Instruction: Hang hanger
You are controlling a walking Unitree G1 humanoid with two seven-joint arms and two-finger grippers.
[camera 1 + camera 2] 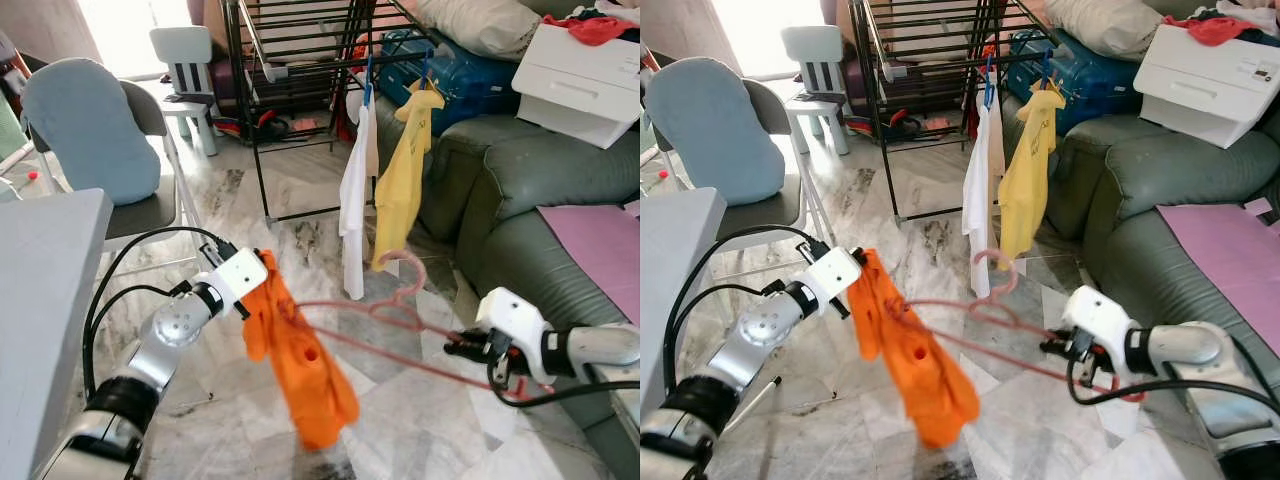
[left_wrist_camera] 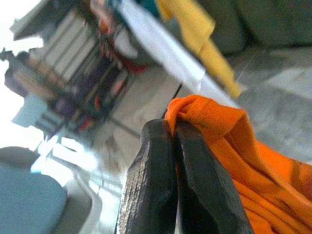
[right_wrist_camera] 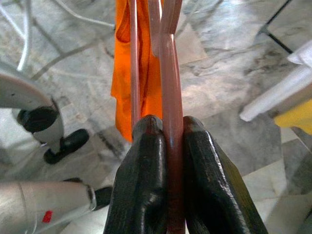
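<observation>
Left eye view: my left gripper (image 1: 262,290) has its jaws pinched on the top edge of an orange shirt (image 1: 305,375), which droops over the marble floor (image 1: 300,225). My right gripper (image 1: 462,347) clamps one end of the pink hanger (image 1: 385,315), held level in the air between my arms, its hook (image 1: 405,268) pointing up toward the rack (image 1: 290,60). The hanger's far end lies in front of the shirt and is visible there. Two garments hang on the rack, one white (image 1: 353,200), one yellow (image 1: 400,185). A green sofa (image 1: 520,190) carries a white box (image 1: 585,75) with a red cloth (image 1: 600,25) on top; what the box holds I cannot tell. My desk (image 1: 45,300) is cut off at the left edge, beside a chair (image 1: 90,130).

Left wrist view: blurred; my two fingers (image 2: 156,190) are pressed together on a fold of orange cloth.

Right wrist view: my fingers (image 3: 141,185) grip one pink bar, and a second bar runs alongside toward the shirt.
</observation>
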